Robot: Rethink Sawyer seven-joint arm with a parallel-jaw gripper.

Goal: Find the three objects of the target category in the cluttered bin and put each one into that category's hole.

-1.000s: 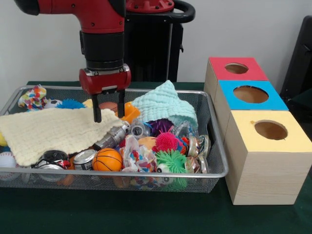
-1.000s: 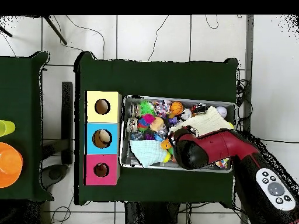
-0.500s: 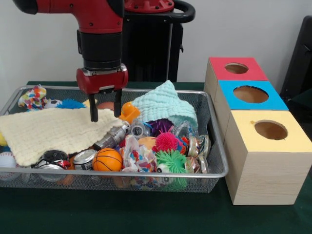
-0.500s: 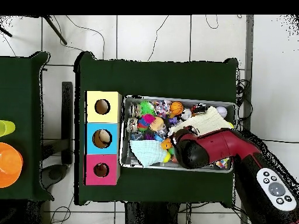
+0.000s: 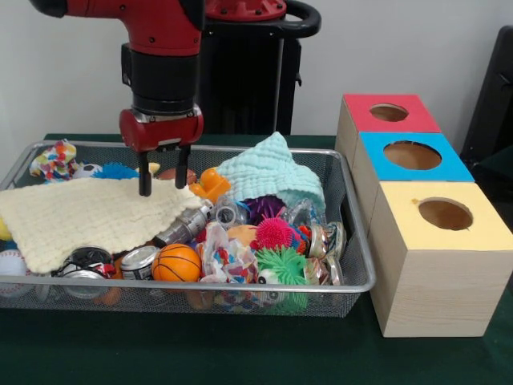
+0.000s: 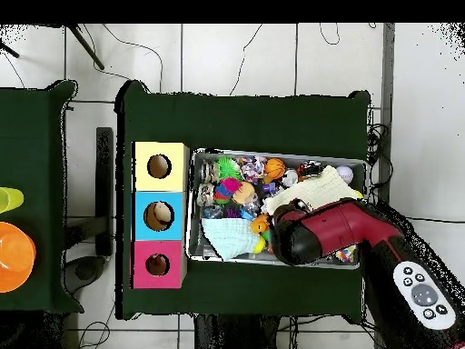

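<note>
**Open gripper hangs over cream cloth in crowded wire bin**

The wire bin fills the lower left of the front view, heaped with small toys and cans. A miniature basketball sits near its front edge, beside a silver can; a pink spiky ball and a green spiky ball lie right of centre. A cream cloth spreads across the left half of the bin, and a mint-green cloth is heaped toward the back, just right of an orange rubber duck. Which category is the target cannot be told.

The gripper hangs above the cream cloth's back edge, just left of the duck, its two dark fingers apart and holding nothing. The red and black arm comes down from the top left of the frame.

At the right stands a row of three wooden boxes, each with a round hole on top: the yellow box at the front, the blue box in the middle, the red box behind. In the overhead view the arm covers the bin's lower right part, and the boxes stand against the bin's left side.
</note>
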